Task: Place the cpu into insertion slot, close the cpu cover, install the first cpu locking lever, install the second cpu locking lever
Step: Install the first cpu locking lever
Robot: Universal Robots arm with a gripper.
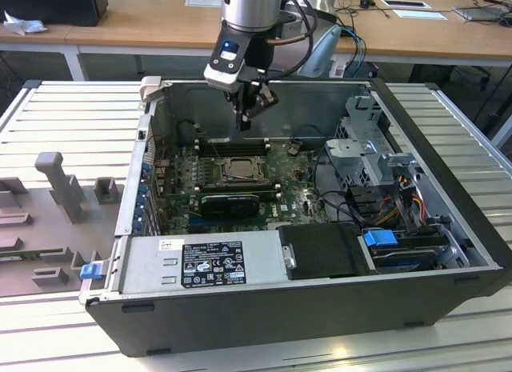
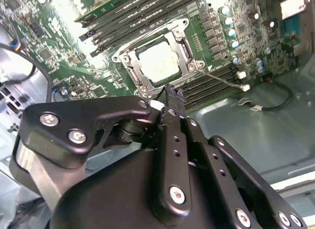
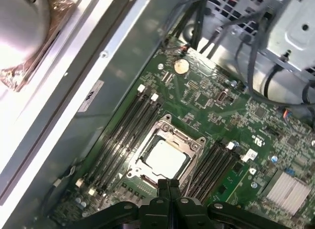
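The pale square cpu (image 3: 166, 157) lies in the insertion slot (image 1: 237, 170) on the green motherboard (image 3: 206, 103), inside the open computer case. The silvery cpu cover (image 3: 170, 132) lies flat around the cpu's edges, and both wrist views show the cpu (image 2: 158, 61) through the cut-out of that cover (image 2: 129, 67). My gripper (image 1: 244, 124) hangs above the board, a little behind the slot in the exterior view, touching nothing. Its black fingers (image 3: 168, 183) are pressed together with nothing between them. In the second wrist view the gripper (image 2: 171, 89) ends just short of the slot's rim.
Long black memory slots (image 3: 130, 128) flank the socket on both sides. A finned silver heatsink (image 3: 288, 192), a drive cage (image 1: 376, 148) with cables and a power supply (image 1: 212, 264) crowd the case. The case walls (image 1: 320, 100) stand around the board. Grey fixtures (image 1: 60, 180) rest on the table at the exterior view's left.
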